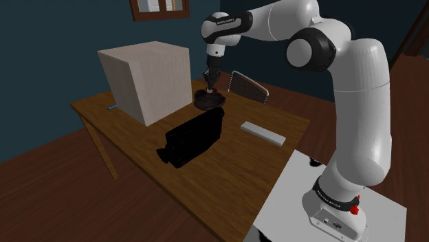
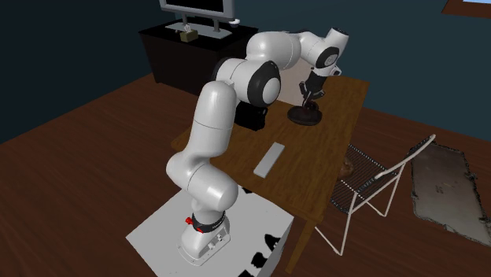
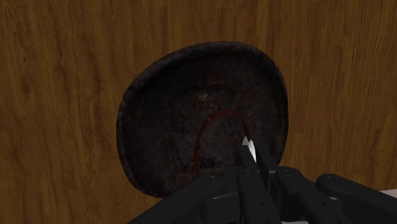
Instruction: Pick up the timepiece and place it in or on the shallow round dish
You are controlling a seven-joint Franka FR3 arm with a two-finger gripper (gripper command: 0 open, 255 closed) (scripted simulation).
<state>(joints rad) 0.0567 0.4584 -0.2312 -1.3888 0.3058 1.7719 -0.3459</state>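
Observation:
A dark, rough, shallow round dish (image 3: 191, 95) lies on the wooden table (image 1: 234, 161). My black gripper (image 3: 251, 156) hangs straight above it, a little off its middle. The fingers are shut on the timepiece, a watch with a thin dark red strap (image 3: 198, 143) that loops down over the dish; a pale sliver of it shows at the fingertips. In the shoulder view the gripper (image 1: 210, 82) points down just above the dish (image 1: 210, 103) near the table's far edge. The second exterior view has the gripper (image 2: 308, 96) over the dish (image 2: 305, 118) too.
A large pale box (image 1: 146, 79) stands on the table to the shoulder view's left of the dish. A black camera-like object (image 1: 192, 137) lies in front of the dish, a flat grey slab (image 1: 262, 133) nearer the stand. A wire chair (image 2: 378, 185) stands beside the table.

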